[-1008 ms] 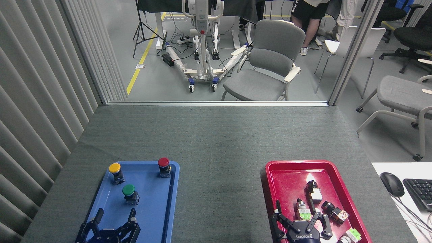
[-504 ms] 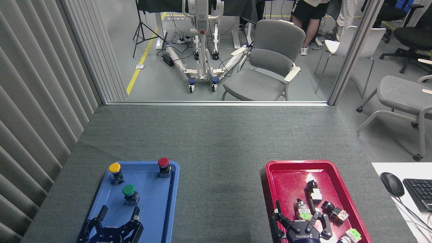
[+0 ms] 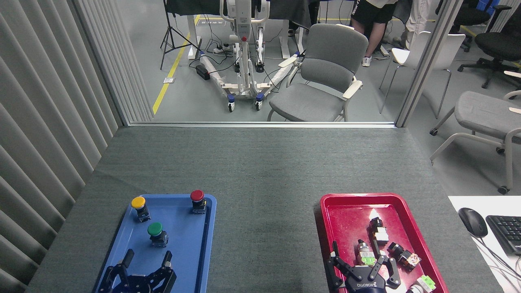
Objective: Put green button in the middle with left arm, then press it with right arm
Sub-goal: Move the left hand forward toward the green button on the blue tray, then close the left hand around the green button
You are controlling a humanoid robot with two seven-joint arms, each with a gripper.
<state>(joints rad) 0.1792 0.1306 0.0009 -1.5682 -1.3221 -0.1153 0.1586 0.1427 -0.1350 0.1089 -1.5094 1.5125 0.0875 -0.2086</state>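
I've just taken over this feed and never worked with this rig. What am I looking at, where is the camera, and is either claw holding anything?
This single view comes from the robot's own head, looking forward and down at a grey table. The two black two-fingered claws at the bottom edge are its grippers. The left gripper hangs open over the blue tray, just short of the green button; a yellow button and a red button stand in the same tray. The right gripper is open over the red tray, which holds small switch parts. Neither gripper holds anything.
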